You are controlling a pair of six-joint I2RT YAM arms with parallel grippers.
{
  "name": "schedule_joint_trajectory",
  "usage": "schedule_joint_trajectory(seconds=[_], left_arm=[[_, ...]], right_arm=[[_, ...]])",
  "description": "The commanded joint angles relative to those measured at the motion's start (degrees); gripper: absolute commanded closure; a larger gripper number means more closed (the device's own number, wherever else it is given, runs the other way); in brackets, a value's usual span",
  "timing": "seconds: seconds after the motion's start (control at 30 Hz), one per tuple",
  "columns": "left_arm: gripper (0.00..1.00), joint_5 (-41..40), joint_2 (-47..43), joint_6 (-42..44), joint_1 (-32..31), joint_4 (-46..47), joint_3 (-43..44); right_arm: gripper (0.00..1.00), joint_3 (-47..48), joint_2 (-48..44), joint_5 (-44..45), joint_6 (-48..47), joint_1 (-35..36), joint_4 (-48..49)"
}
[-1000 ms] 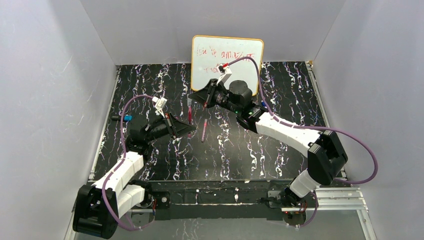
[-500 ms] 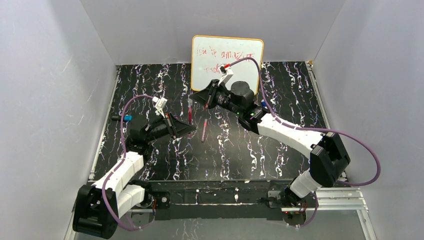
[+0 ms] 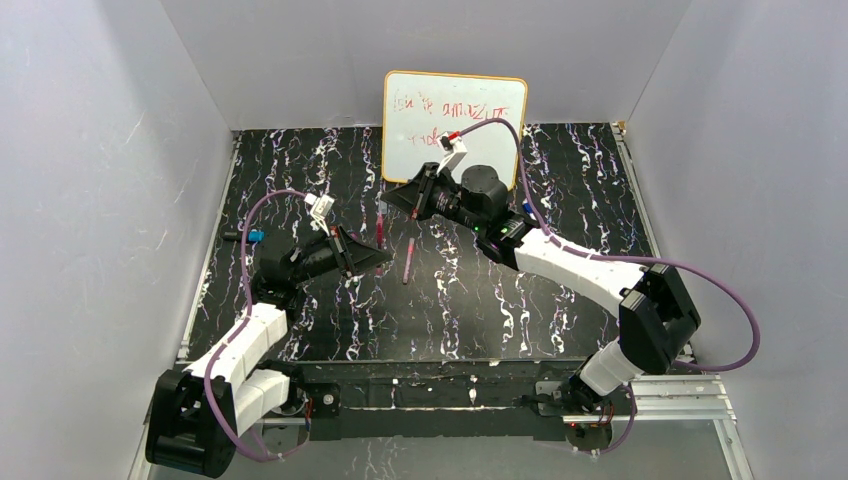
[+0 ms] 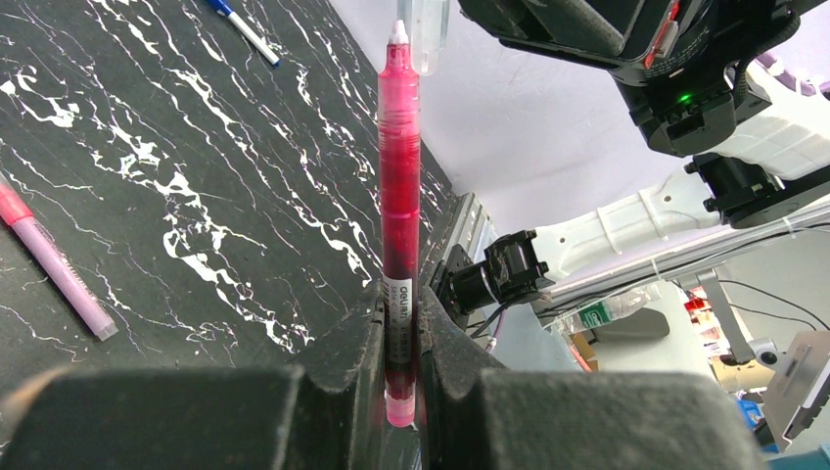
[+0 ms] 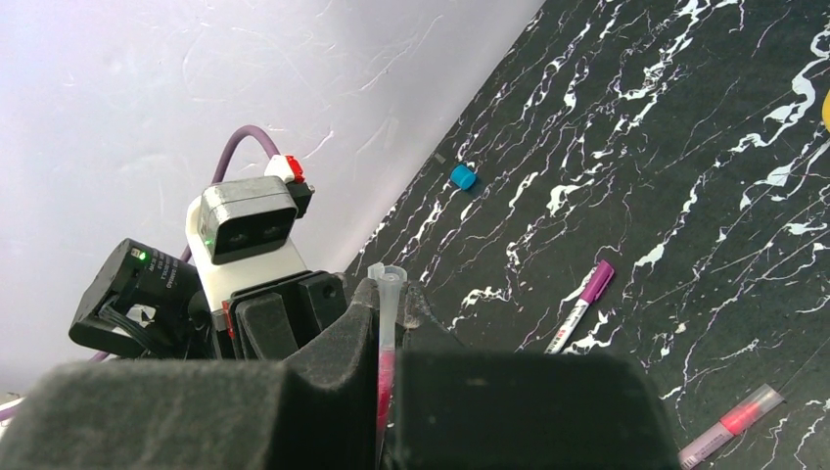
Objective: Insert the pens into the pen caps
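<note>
While the left claw (image 4: pixel 401 308) is clenched on a slim pink marker pen (image 4: pixel 399 166), the right claw (image 5: pixel 390 308) grips a small clear pen cap (image 5: pixel 389 279) just beside its tip. A second pink pen (image 3: pixel 409 262) lies on the black marbled counter (image 3: pixel 580 190) near them. A white board (image 3: pixel 455 105) stands close behind at the far edge.

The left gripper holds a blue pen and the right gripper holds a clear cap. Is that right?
Not quite. The pen in the left gripper is pink, not blue; the left wrist view shows it. The right gripper does hold a clear cap.
</note>
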Motion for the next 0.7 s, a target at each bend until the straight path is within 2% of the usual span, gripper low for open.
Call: schedule_joint_trajectory(seconds=[0.0, 0.67], left_arm=[[1.0, 1.3, -0.7, 0.2, 0.4, 1.3, -0.2], [1.0, 1.8, -0.3, -0.2, 0.4, 1.6, -0.2]], right_arm=[[0.96, -0.1, -1.1, -0.4, -0.7, 0.0, 2.7], [0.96, 1.9, 0.4, 0.7, -0.9, 0.0, 5.2]])
